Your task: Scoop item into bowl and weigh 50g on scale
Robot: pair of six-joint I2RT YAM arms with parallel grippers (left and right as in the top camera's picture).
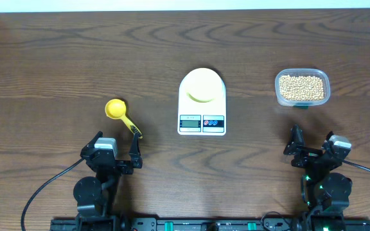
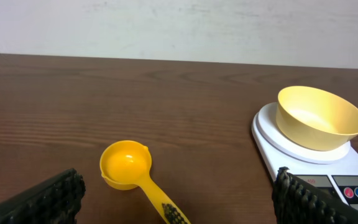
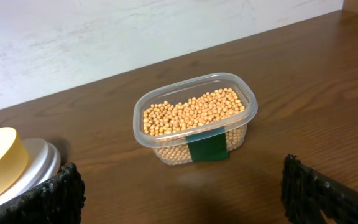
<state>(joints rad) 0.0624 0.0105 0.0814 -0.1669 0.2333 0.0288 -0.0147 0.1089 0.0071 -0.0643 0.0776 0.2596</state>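
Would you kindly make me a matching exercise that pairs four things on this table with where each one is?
Things:
1 scoop
2 bowl
3 beans
4 scale

Places:
A in the clear tub
B on top of the scale
C mid-table, between scoop and tub
D on the table, just ahead of the left hand

Pairs: 1-D, 2-B, 3-A, 4-C.

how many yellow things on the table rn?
2. The bright yellow long-handled plastic scoop lies left of the white digital scale; the small pale-yellow round bowl sits on top of that scale. None looks hidden.
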